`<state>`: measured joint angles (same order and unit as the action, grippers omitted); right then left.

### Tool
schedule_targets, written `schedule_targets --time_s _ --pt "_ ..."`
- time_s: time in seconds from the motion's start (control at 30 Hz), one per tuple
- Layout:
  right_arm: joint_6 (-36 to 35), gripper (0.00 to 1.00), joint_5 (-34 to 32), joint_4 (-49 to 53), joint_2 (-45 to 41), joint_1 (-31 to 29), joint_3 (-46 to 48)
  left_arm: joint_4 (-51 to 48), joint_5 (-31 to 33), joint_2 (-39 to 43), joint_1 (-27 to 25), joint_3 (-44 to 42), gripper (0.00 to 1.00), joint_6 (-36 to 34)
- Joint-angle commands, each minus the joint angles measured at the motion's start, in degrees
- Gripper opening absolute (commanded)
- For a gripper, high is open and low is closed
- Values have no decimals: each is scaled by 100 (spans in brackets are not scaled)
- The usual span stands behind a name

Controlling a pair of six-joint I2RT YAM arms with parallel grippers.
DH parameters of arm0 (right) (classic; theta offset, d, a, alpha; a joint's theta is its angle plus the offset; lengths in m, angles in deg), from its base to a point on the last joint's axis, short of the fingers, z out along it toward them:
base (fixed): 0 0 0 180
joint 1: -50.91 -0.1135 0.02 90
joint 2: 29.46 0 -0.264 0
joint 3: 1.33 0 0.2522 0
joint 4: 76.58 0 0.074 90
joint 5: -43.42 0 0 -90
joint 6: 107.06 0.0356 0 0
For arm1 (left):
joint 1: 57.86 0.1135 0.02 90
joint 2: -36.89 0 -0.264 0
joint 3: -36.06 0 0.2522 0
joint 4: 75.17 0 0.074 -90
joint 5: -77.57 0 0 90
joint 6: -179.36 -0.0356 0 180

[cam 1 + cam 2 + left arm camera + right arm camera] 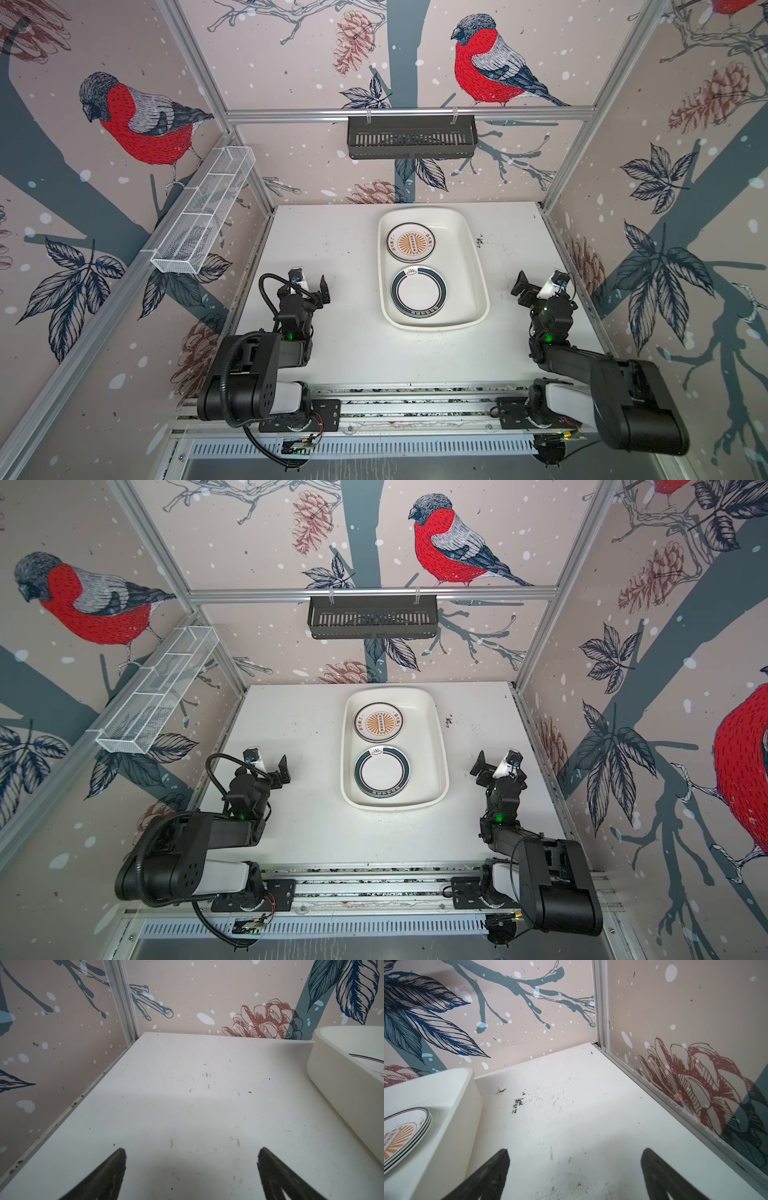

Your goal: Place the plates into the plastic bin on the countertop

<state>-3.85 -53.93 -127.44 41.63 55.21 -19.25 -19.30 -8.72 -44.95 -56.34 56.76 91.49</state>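
Note:
In both top views the white plastic bin [463, 257] [428, 733] lies on the countertop [332, 257] at the middle back. It holds two piles of plates: an orange sunburst plate [410, 242] [378, 722] tops the far pile, and a dark green-rimmed plate [419, 289] [382, 772] tops the near one. My left gripper [309, 282] [192, 1153] hovers open left of the bin, with only bare countertop between its fingers. Right of the bin my right gripper [540, 282] [575, 1154] is open and empty too. The right wrist view shows the bin [452, 1093] and the stacked sunburst plates [404, 1130].
A black slotted rack [411, 137] hangs on the back wall rail. A white wire-mesh basket [203, 212] hangs on the left wall. Aluminium rails and patterned walls enclose the countertop. Dark specks [517, 1103] mark the surface right of the bin.

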Motion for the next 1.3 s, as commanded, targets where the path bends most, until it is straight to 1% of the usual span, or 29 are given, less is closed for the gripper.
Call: schedule_targets --time_s 0.0,0.07,0.13,0.17,0.2,0.3,0.33,0.37,0.43,0.47,0.5,0.53,0.6,0.67,0.9,1.27 --pt "-217 100 154 -1359 309 20 157 1719 -180 -385 47 -190 98 110" --pt "-240 100 206 -1813 539 44 284 2319 -259 -686 48 -379 98 70" --pt "-248 100 271 -2288 816 52 384 3233 -383 -1011 46 -636 99 7" --pt "-263 100 296 -2552 996 54 422 3342 -503 -1016 50 -718 99 -32" --pt "-287 99 359 -2787 1168 53 449 3246 -536 -922 50 -736 99 -29" --pt "-319 99 537 -3576 1900 58 396 3371 -451 -1042 50 -698 99 6" --pt "-319 99 644 -3391 1845 95 352 3238 -470 -997 48 -649 99 -2" --pt "-324 99 616 -2838 1659 102 208 3072 -533 -942 44 -602 99 -30" --pt "-473 99 600 -1491 1533 -19 -402 2684 -715 -863 50 -436 99 -89" --pt "-615 99 427 -1036 1599 -168 -704 2476 -729 -811 50 -349 99 -99" --pt "-818 99 -50 -848 1628 -455 -816 2213 -717 -775 50 -235 99 -103" --pt "-853 99 -363 -884 1657 -603 -816 1926 -642 -739 45 -105 99 -78" --pt "-808 100 -192 -1167 1694 -521 -711 1347 -447 -706 50 194 99 -13" --pt "-811 99 -199 -1127 1677 -517 -717 830 -321 -687 46 441 99 13" --pt "-830 100 -248 -1156 1675 -544 -710 741 -446 -710 32 505 99 -66" --pt "-833 99 -263 -1157 1688 -553 -717 681 -458 -710 -4 545 99 -110"
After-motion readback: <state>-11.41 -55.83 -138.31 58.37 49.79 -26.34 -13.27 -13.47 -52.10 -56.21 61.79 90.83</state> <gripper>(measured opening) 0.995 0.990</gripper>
